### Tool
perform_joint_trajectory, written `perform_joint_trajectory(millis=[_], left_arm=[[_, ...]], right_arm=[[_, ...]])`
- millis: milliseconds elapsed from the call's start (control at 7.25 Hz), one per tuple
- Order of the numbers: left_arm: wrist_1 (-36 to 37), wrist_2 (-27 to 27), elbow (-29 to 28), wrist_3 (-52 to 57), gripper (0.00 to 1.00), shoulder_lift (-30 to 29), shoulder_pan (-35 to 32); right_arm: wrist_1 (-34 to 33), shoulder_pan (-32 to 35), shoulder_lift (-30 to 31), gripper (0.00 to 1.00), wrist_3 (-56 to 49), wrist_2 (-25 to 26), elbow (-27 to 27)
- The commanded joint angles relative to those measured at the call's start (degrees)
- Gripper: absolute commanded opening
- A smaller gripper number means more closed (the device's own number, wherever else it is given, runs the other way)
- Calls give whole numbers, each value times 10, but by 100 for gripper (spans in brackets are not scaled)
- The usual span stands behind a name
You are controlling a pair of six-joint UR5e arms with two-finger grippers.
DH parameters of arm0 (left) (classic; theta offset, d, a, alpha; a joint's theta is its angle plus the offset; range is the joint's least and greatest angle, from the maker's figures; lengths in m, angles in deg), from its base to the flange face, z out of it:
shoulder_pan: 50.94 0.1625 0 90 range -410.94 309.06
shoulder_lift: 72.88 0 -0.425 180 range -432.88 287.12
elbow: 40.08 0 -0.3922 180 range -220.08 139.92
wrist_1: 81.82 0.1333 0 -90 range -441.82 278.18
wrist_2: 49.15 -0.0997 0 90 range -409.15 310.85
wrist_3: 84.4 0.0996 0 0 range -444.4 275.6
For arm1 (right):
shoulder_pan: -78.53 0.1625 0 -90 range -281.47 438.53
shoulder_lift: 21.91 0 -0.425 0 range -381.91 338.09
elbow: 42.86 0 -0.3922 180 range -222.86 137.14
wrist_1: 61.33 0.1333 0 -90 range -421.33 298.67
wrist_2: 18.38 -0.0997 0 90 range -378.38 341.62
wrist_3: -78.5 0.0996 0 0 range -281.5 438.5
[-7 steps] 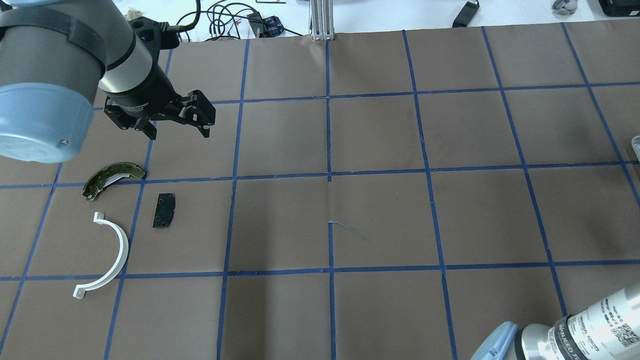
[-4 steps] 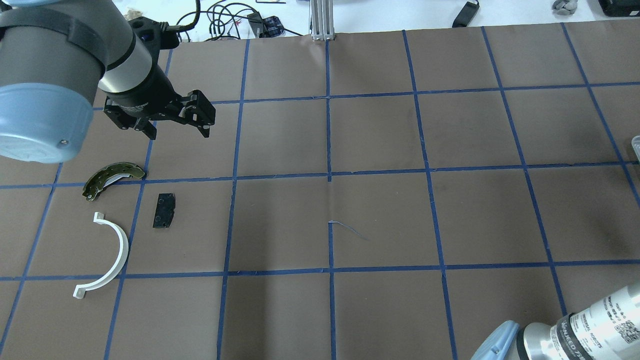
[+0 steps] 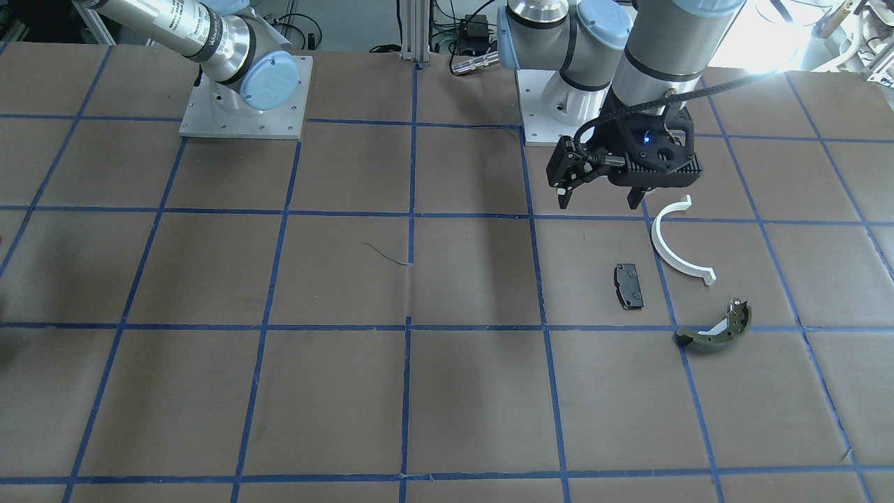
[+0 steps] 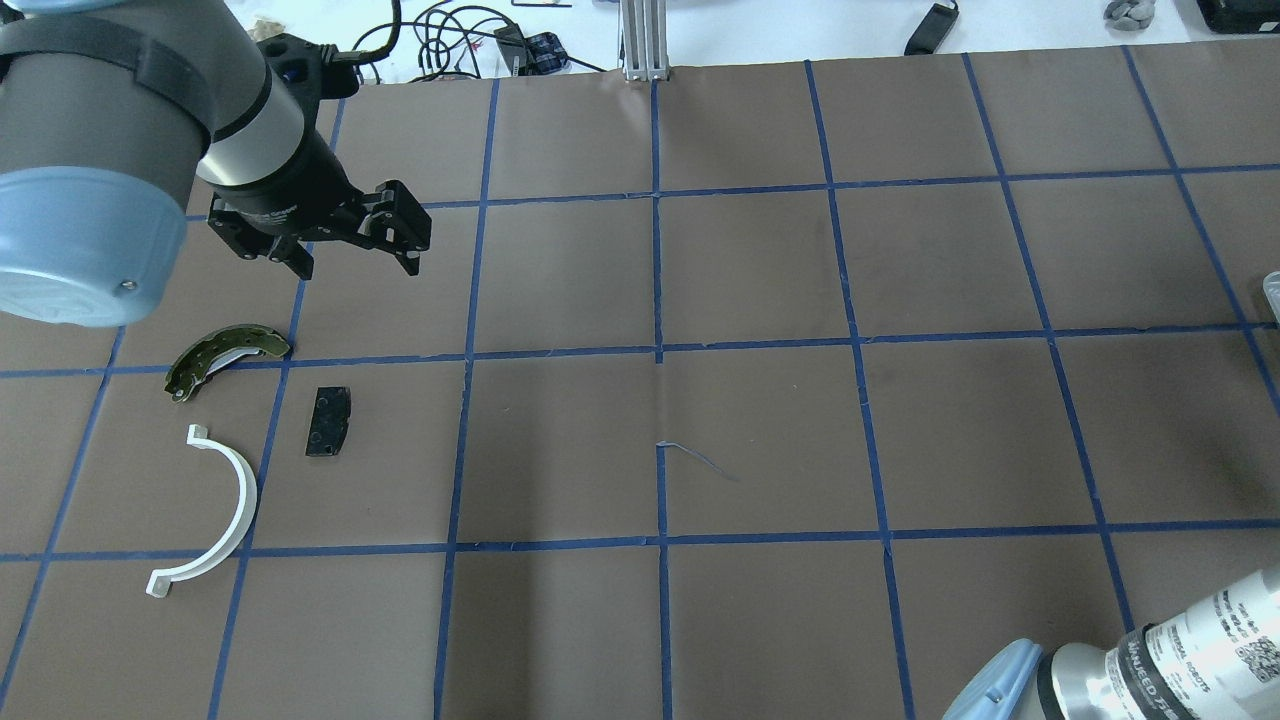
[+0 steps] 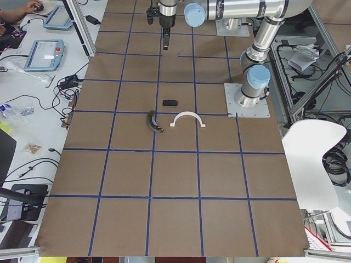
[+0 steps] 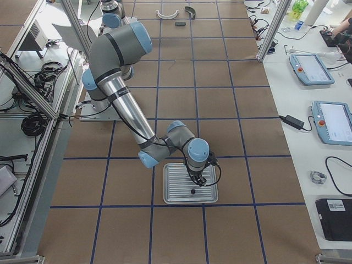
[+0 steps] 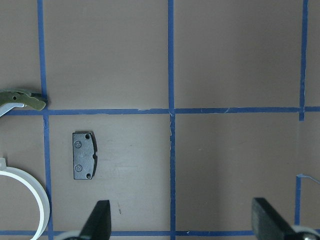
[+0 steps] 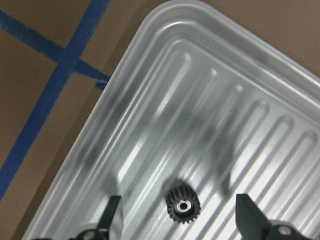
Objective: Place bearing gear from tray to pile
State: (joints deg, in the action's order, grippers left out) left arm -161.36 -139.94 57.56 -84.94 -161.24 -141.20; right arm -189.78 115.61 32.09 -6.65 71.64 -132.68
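The bearing gear [image 8: 182, 205], small, black and toothed with a metal bore, lies on the ribbed metal tray [image 8: 150, 95]. My right gripper [image 8: 177, 200] is open just above the tray, one finger on each side of the gear. In the exterior right view the gear [image 6: 193, 191] is a dark dot on the tray [image 6: 176, 195]. The pile is a white half-ring arc [image 4: 228, 505], a black pad [image 4: 329, 421] and an olive-green shoe [image 4: 225, 355]. My left gripper [image 4: 355, 262] is open and empty, raised behind the pile.
The table is brown paper with a grid of blue tape. Only an edge of the tray [image 4: 1272, 285] shows at the far right of the overhead view. Cables and a metal post [image 4: 640, 40] are beyond the table's back edge.
The right arm's segment at the overhead view's lower right has shifted slightly right and up. The left arm and the pile have not moved.
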Motion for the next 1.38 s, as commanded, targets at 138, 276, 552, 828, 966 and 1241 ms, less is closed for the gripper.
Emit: perform_joint_trajectory(millis=[138, 276, 552, 828, 966, 1241], left_arm=[[0, 0, 0, 0, 100, 0, 0], [0, 0, -1, 0, 100, 0, 0], [0, 0, 0, 0, 100, 0, 0], [0, 0, 0, 0, 100, 0, 0], [0, 0, 0, 0, 100, 0, 0], [0, 0, 0, 0, 100, 0, 0]], right_arm=[[1, -1, -2, 72, 2, 1, 1], [2, -1, -2, 62, 2, 0, 1], [2, -1, -1, 45, 3, 0, 1], [5, -1, 1, 28, 13, -1, 0], [6, 0, 8, 13, 21, 0, -1], [8, 7, 41, 0, 43, 2, -5]])
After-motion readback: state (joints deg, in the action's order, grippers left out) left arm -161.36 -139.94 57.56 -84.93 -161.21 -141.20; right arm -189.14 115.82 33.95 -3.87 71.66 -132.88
